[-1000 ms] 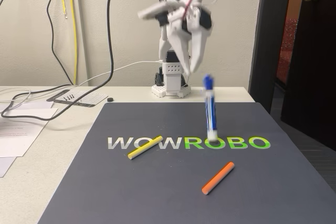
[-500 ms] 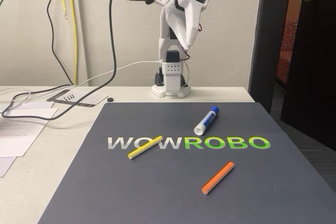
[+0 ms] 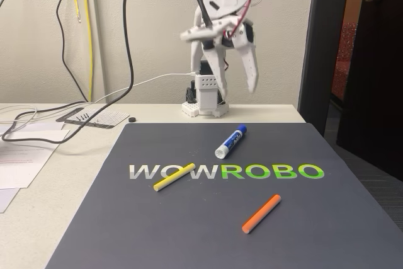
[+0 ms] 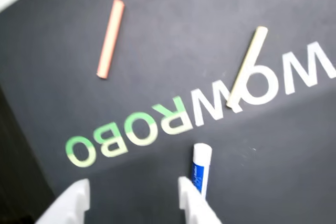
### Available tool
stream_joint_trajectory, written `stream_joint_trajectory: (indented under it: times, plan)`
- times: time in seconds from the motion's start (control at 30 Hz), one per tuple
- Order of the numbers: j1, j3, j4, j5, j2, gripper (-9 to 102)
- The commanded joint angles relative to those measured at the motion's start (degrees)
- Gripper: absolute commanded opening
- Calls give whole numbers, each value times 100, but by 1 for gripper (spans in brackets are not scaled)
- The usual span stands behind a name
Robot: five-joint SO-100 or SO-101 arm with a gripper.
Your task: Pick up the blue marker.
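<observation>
Rolling a little leftward on the mat since half a second ago, blue marker now lying flat and diagonal just beyond the printed lettering, cap end pointing far-right in the fixed view; swinging down from its tucked-up pose, gripper hanging high above the far edge of the dark mat, well clear of everything; standing wide open and empty, fingertips framing bare mat in the wrist view, with the marker just outside the right-hand finger; sitting untouched nearer the camera, yellow stick across the W and orange stick alone; judging by the open spread, probably lining up for a fresh descent, needing a slight shift to straddle the barrel.
</observation>
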Motion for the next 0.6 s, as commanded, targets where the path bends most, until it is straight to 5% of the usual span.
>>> stream_joint_trajectory:
  times: [0.0,0.27,0.57]
  plan:
    - [70,492,976,-290,773,24]
    - [299,1617,932,-791,1450,27]
    - [712,4157,-343,-1257,2944,31]
